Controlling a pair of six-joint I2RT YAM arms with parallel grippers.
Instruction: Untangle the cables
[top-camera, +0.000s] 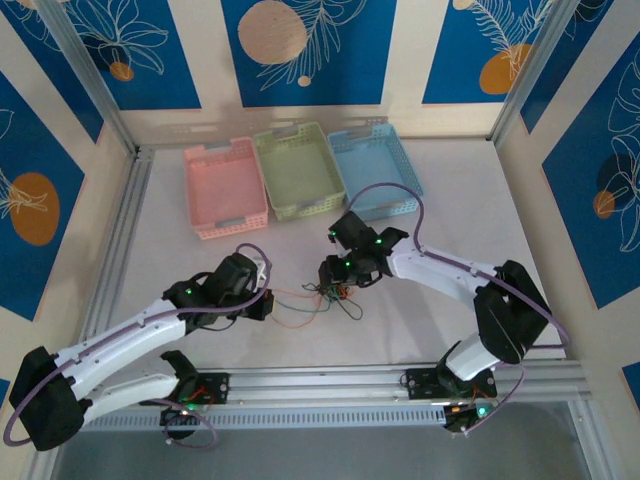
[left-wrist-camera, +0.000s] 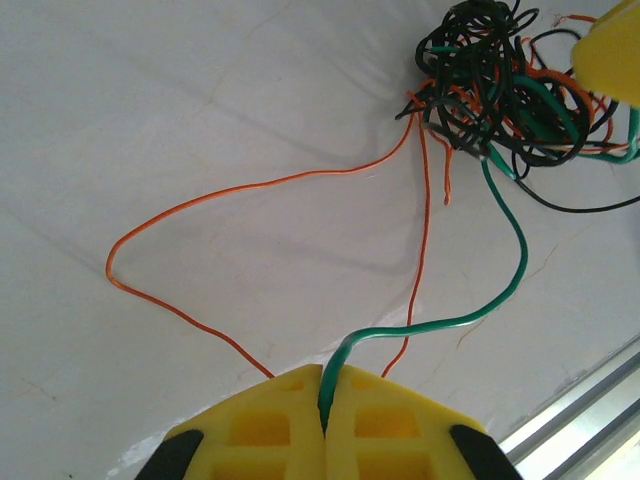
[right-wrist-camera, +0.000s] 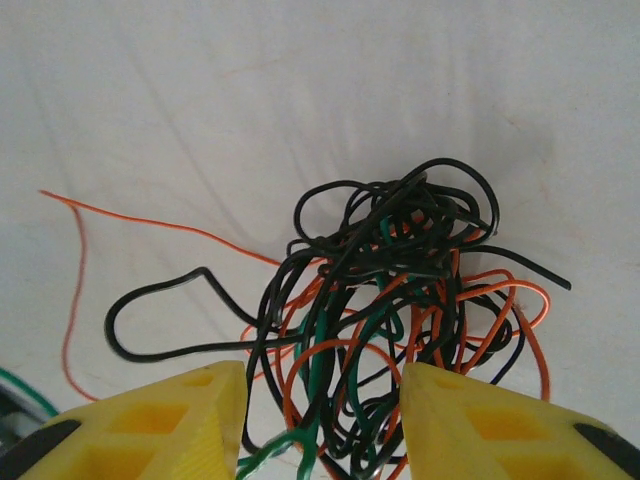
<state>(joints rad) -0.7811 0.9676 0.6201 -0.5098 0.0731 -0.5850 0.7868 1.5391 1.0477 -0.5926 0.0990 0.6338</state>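
The cables (top-camera: 335, 293) lie as a knot of black, orange and green wires at the table's middle. In the left wrist view my left gripper (left-wrist-camera: 325, 372) is shut on a green cable (left-wrist-camera: 505, 285) that runs up to the tangle (left-wrist-camera: 500, 85). A thin orange wire (left-wrist-camera: 200, 200) loops across the white surface beside it. From above, the left gripper (top-camera: 268, 303) sits left of the knot. My right gripper (right-wrist-camera: 320, 375) stands open, its yellow fingers (right-wrist-camera: 180, 420) on either side of the tangle's (right-wrist-camera: 390, 270) near part. The right gripper (top-camera: 333, 272) hovers over the knot.
Three baskets stand in a row at the back: pink (top-camera: 200, 190), green (top-camera: 268, 170) and blue (top-camera: 400, 165). An aluminium rail (top-camera: 400, 380) runs along the near edge, also in the left wrist view as the rail (left-wrist-camera: 590, 410). A black wire end (right-wrist-camera: 150, 300) trails right.
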